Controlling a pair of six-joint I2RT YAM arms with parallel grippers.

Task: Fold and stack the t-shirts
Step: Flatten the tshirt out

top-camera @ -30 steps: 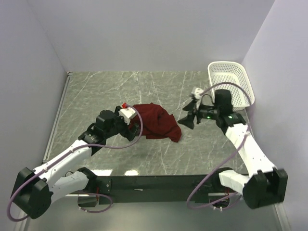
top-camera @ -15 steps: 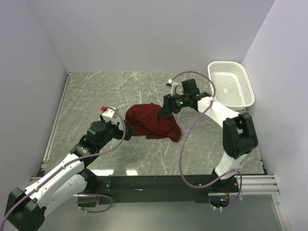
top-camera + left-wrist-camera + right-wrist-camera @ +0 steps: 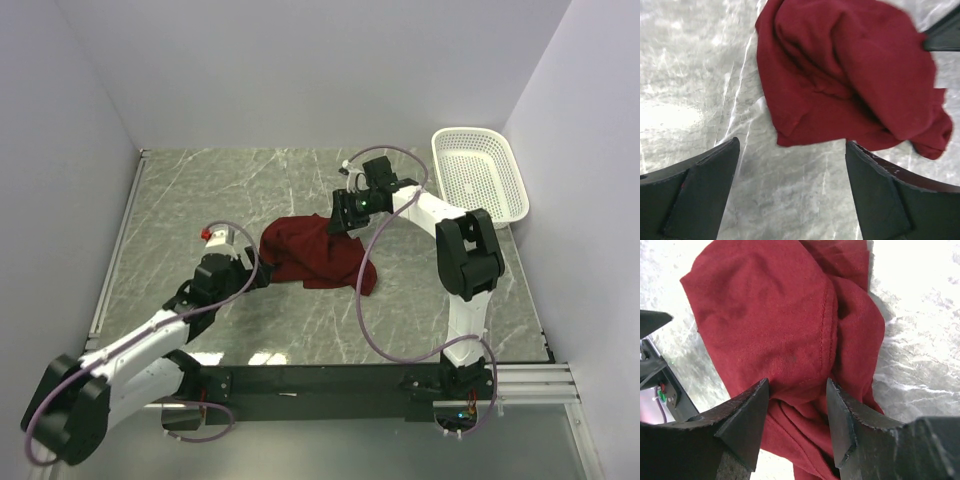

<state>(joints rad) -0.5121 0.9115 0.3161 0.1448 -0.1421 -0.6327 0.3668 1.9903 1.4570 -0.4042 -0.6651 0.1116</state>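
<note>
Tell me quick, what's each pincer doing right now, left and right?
Left pincer: open, holding nothing.
Right pincer: astride a fold of the maroon t-shirt; whether it grips cannot be told.

No text, brand, number or sign can be read in any view; the maroon t-shirt (image 3: 312, 256) shows plain cloth only.

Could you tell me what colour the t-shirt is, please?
The t-shirt is plain dark red, clearest in the right wrist view.
</note>
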